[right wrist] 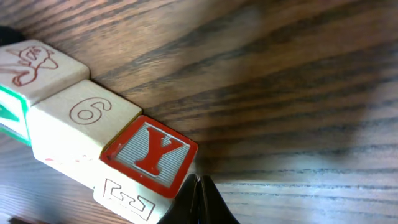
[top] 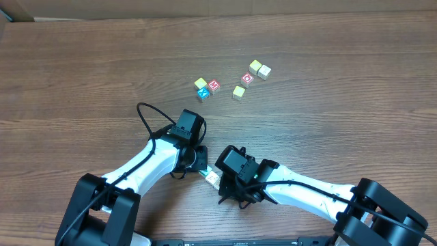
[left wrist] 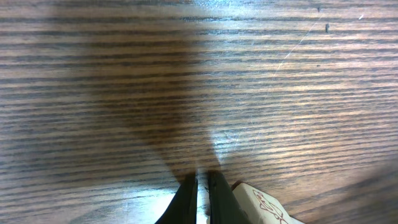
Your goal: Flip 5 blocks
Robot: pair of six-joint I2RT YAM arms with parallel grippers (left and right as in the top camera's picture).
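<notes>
Brown wood-grain laminate covered the worktop, with fine dark streaks running across every view, and the task's blocks lay on it in two groups. Close to the arms, a short row sat face to face. The red Y block, its ribbed top bearing a raised letter, touched a pale block marked 6. That one touched another pale block with a red line drawing, and a green-edged face showed past it. The right fingers were pressed together on nothing, tips just beside the Y block's lower corner, probably to act as a narrow wedge for tipping that square-edged cube. The left fingers were also together and empty at the row's other end from the Y block, with a pale block's corner just beside them, perhaps to brace the row. Well beyond the Y block, several more cubes lay scattered in yellow-green, red, blue and pale wood.
</notes>
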